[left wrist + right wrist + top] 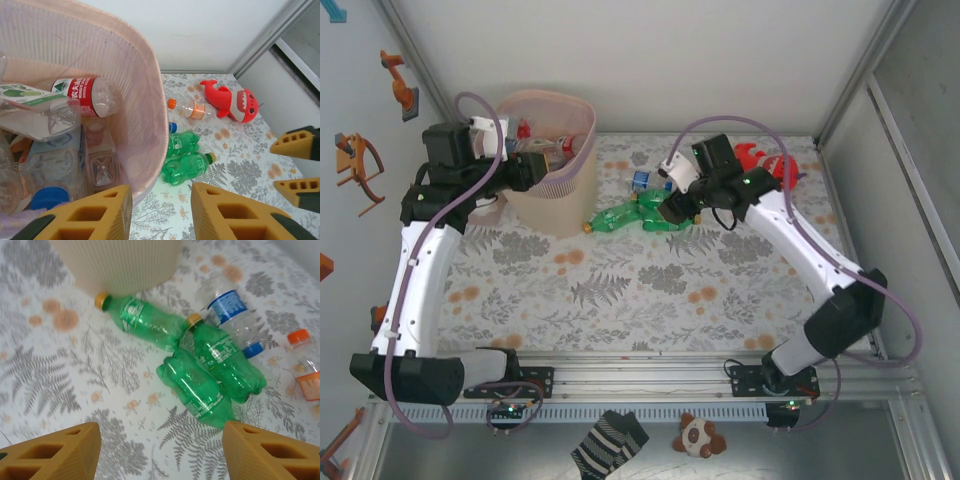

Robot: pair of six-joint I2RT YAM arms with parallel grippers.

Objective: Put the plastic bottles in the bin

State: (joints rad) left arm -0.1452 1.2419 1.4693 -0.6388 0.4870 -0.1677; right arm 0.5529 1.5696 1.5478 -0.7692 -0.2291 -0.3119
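The pale pink bin (560, 190) stands at the back left and holds several bottles, among them a clear one with a red label (87, 95). My left gripper (162, 200) hangs over the bin's near rim (150, 65), open, with nothing between its fingers. Three green bottles (197, 390) lie in a cluster on the table right of the bin, and a clear blue-labelled bottle (230, 315) rests against them. A small orange-capped bottle (305, 365) lies further right. My right gripper (160, 440) hovers well above the green bottles (640, 213), open and empty.
A red plush toy (232, 102) lies at the back right by the wall. White walls and a metal post (850, 90) close in the back and right. The table's near half is bare flowered cloth (640, 290). A striped sock (610, 440) lies below the front rail.
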